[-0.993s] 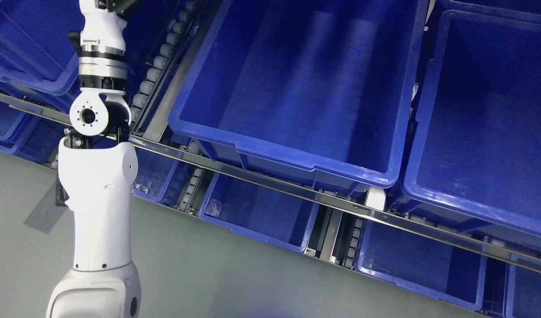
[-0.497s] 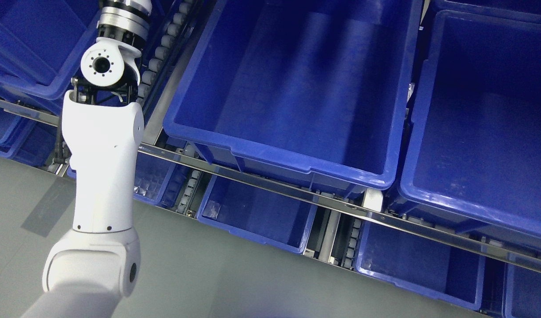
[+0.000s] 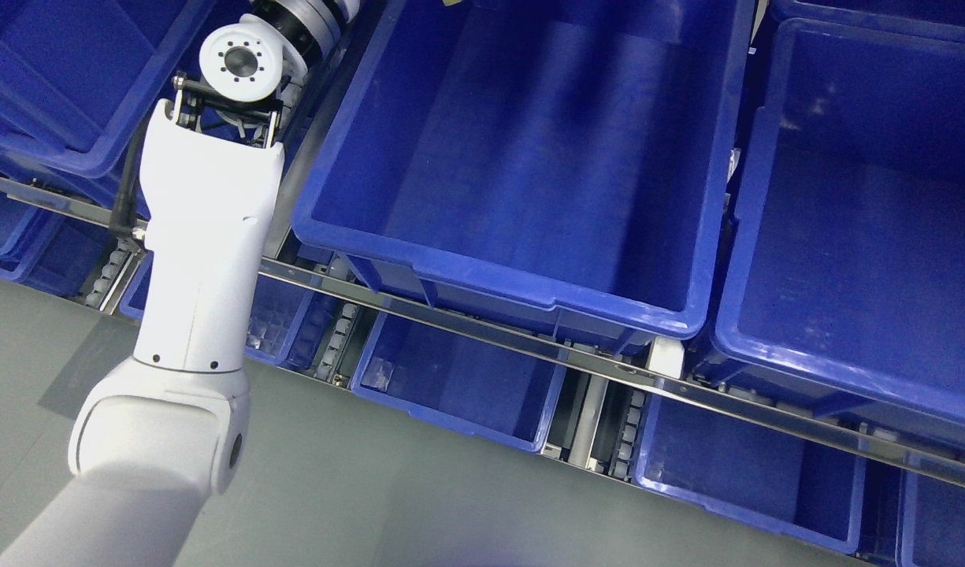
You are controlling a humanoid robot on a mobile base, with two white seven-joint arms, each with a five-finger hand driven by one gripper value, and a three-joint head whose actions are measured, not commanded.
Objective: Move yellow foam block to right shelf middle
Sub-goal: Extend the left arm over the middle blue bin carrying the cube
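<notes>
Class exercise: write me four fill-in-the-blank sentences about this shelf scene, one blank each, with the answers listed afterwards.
1. The bins on the shelf are all coloured ____.
2. The robot's white arm enters from the picture's ____ side.
3. The large middle bin holds ____.
4. The floor below the shelf is ____ in colour.

Missing words: blue; left; nothing; grey

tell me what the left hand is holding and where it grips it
Cannot be told: the left arm runs up past the top edge, so its hand is out of view, and only a bit of yellow shows at that edge.
</notes>
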